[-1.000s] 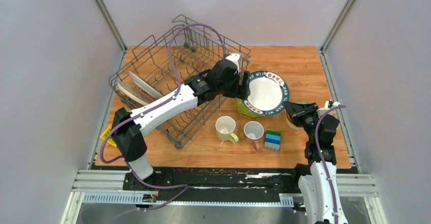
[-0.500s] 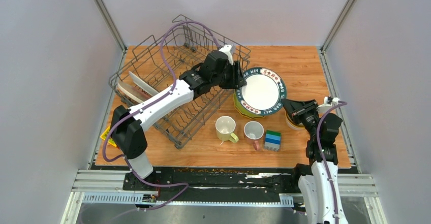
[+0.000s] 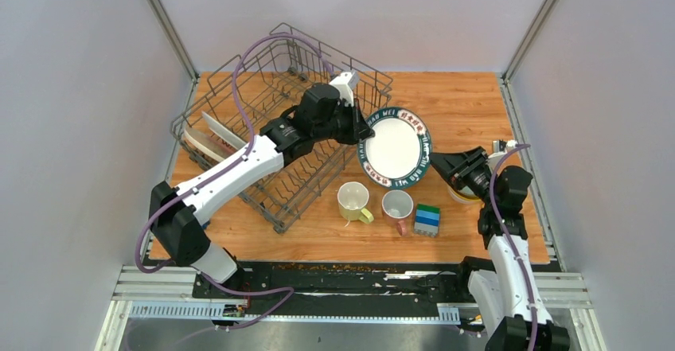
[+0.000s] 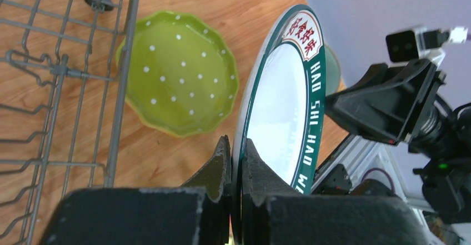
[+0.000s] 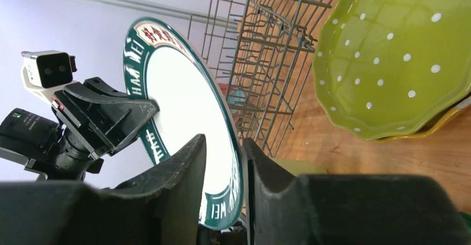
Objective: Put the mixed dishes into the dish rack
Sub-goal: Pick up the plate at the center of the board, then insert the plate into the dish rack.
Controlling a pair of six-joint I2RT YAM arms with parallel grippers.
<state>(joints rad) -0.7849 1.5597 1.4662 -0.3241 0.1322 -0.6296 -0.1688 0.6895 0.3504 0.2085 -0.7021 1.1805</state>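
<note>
Plate (image 3: 394,148) with the lettered green rim hangs on edge just beside the rack (image 3: 239,116). The left gripper (image 4: 236,156) is clamped on its rim, while the right gripper (image 5: 225,161) straddles the opposite rim, fingers apart, apparently a handover. Held upright it suits the tines; the rack's raised side and the green bowl (image 4: 178,78) below crowd its path.

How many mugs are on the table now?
2: pale yellow mug by the dish rack's near corner; pink-handled mug right of it, beside the toy blocks. None seems hidden.
</note>
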